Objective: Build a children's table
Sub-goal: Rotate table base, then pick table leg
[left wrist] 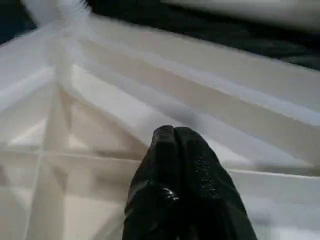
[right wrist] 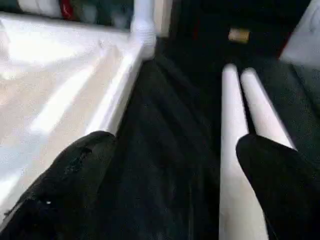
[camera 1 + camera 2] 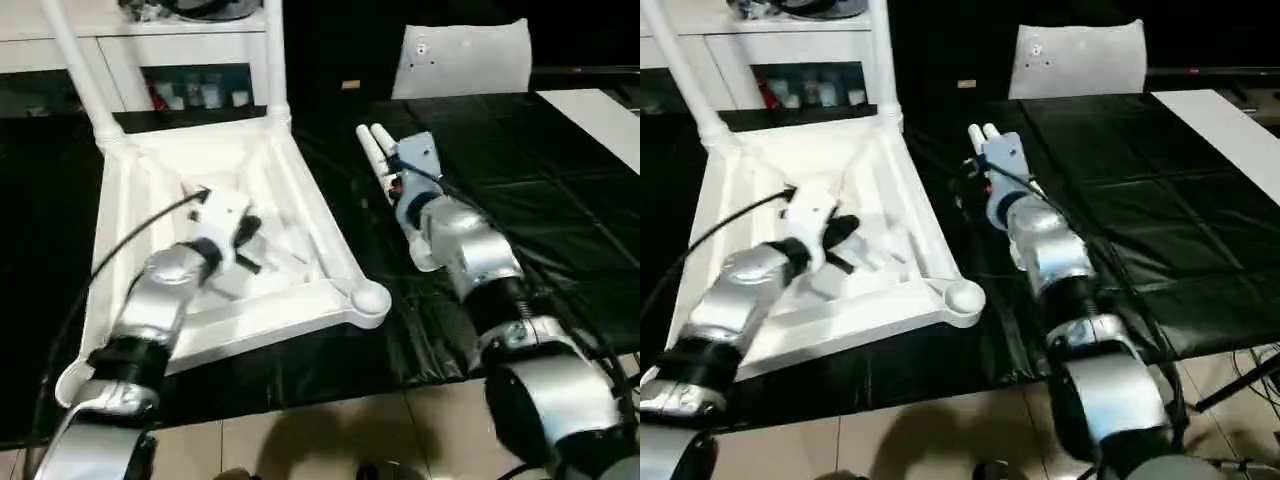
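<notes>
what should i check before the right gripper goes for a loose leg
1. Right gripper open: ok, jaws stand wide apart.
2. Loose legs in reach: ok, two lie side by side on the black cover just ahead of the right gripper, one beside its finger.
3. Gripper lined up over one leg: not ok, the gap sits mostly over bare cover between the tabletop and the legs.
4. Free socket ready: ok, the near corner socket is empty.
5. Far legs seated: ok by look, two stand upright in the far corners.
6. Left gripper out of the way: ok, shut, over the tabletop ribs, apart from the loose legs.
</notes>
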